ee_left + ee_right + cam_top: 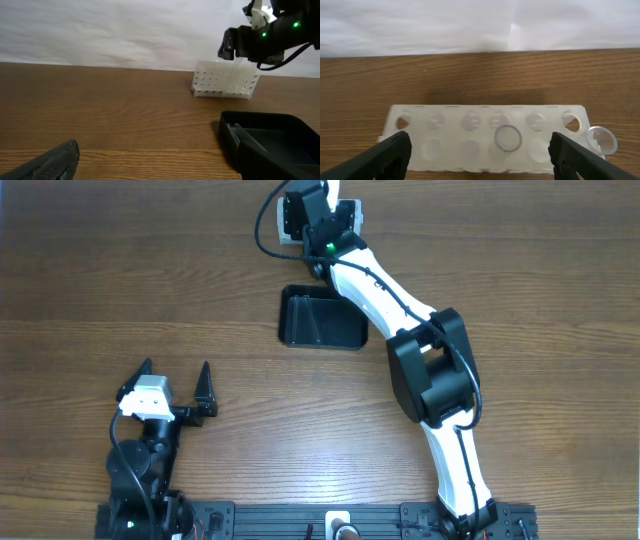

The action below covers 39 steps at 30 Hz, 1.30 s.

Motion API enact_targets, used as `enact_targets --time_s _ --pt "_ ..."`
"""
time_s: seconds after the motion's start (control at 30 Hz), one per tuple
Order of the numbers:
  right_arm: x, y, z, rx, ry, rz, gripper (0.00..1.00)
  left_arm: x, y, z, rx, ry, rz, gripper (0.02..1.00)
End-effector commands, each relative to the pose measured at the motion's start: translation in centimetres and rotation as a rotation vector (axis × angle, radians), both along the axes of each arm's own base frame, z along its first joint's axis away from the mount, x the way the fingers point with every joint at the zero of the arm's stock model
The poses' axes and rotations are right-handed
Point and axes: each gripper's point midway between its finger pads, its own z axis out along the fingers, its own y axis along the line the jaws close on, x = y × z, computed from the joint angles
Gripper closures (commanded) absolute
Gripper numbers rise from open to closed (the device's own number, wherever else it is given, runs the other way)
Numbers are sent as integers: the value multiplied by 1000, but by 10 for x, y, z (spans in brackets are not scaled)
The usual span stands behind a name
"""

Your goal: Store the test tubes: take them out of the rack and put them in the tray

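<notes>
Wide-spread right hand (479,141) above white rack (451,136)

The counter (150,290) is of brown wood with a clear grain. A black tray (284,315) lies on it near the middle. A white rack (226,82) stands farther back, apart from the tray, close to the white wall (100,30).

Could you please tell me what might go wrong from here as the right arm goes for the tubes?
The right tool hangs open above the rack, wider than any one tube; descending so, its fingers could strike the rack and shove it. The tube at the rack's end sits close to one finger and might be knocked over. The tray lies apart from the rack, so a loosely gripped tube could slip in transit.
</notes>
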Motion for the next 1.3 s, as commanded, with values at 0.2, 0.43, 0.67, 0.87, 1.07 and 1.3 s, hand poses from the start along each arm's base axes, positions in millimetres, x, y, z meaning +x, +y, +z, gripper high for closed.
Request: enact_targets --time_s 0.2,0.43,0.67,0.87,1.07,1.3 --pt "12 -14 -6 -9 -16 -43 174 0 -1 -2 17 -1 -9 18" --pt "12 -15 -7 -9 -15 -45 334 0 -1 -2 17 -1 -9 18" --pt "12 -16 -9 -15 -10 -48 472 0 -1 -2 17 -1 -9 18" --pt "11 -18 -11 -26 -5 -59 540 0 -1 -2 17 -1 -9 20" --pt "11 -18 -13 -37 -2 -53 566 0 -1 -2 17 -1 -8 18" --pt "12 -18 -20 -46 1 -49 608 0 -1 -2 17 -1 -9 20"
